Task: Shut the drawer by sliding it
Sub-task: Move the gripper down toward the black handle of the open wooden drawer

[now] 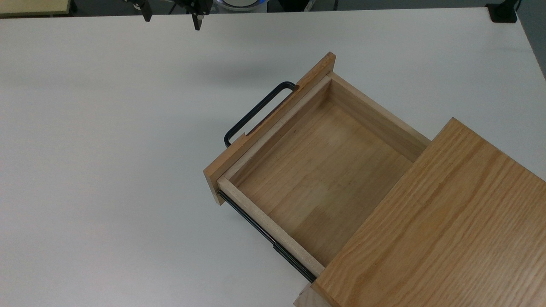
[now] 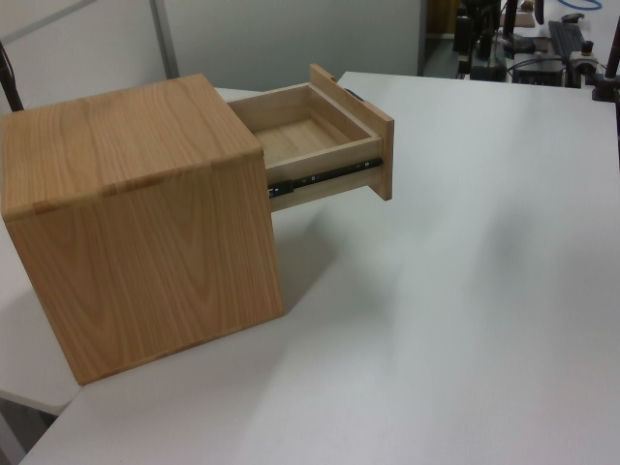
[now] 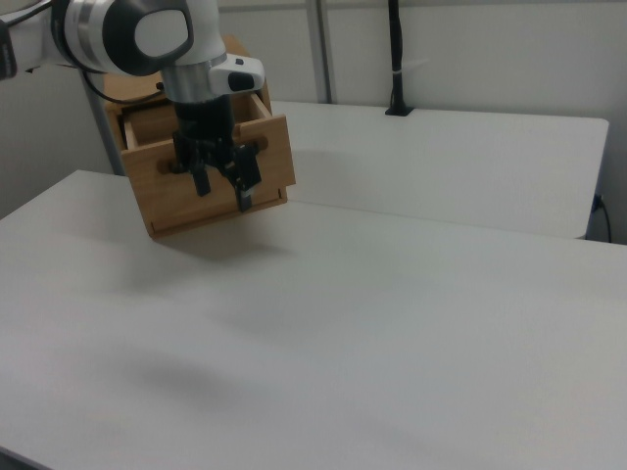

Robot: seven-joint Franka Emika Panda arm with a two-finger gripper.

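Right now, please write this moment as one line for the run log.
drawer: open, nothing inside | gripper: open, holding nothing, apart from handle | cabinet: on table | closing: not begun

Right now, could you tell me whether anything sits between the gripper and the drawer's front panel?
Nothing visible does. Bare white table lies between the open gripper and the drawer, whose inside is empty, so its slide into the cabinet looks unobstructed.

Bright, even overhead light; soft faint shadows.
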